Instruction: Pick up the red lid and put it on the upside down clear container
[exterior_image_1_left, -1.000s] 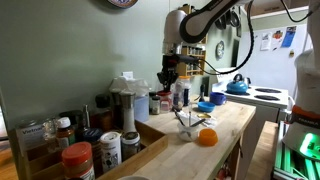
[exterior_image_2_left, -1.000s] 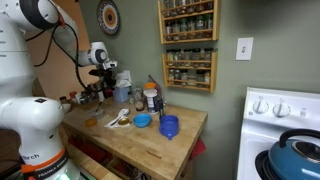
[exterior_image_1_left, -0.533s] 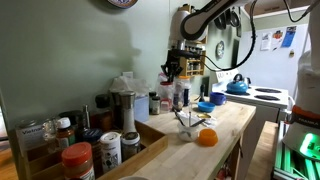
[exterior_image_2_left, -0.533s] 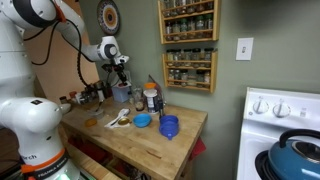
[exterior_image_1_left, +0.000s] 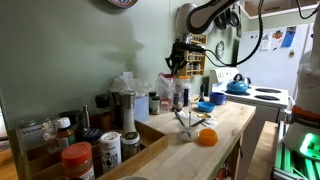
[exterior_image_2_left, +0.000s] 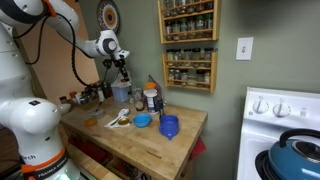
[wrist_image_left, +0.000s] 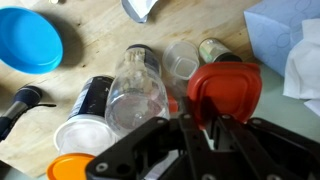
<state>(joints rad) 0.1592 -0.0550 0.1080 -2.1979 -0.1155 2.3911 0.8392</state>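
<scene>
In the wrist view my gripper (wrist_image_left: 200, 128) is shut on the edge of the red lid (wrist_image_left: 226, 88) and holds it in the air. The upside down clear container (wrist_image_left: 135, 92) stands below, just left of the lid, among other jars. The lid hangs beside the container, not over it. In both exterior views the gripper (exterior_image_1_left: 176, 63) (exterior_image_2_left: 124, 68) hovers above the cluster of bottles at the back of the wooden counter (exterior_image_1_left: 225, 125). The lid is too small to make out there.
Around the container are a small clear cup (wrist_image_left: 182, 58), a jar (wrist_image_left: 214, 49), a black can (wrist_image_left: 94, 96), a white lid (wrist_image_left: 78, 134), an orange lid (wrist_image_left: 68, 168) and a blue bowl (wrist_image_left: 26, 40). White paper (wrist_image_left: 300, 50) lies at the right. A blue cup (exterior_image_2_left: 168, 126) stands on the counter.
My gripper has risen and moved along the wall over the cluster of bottles, with the red lid still held in it.
</scene>
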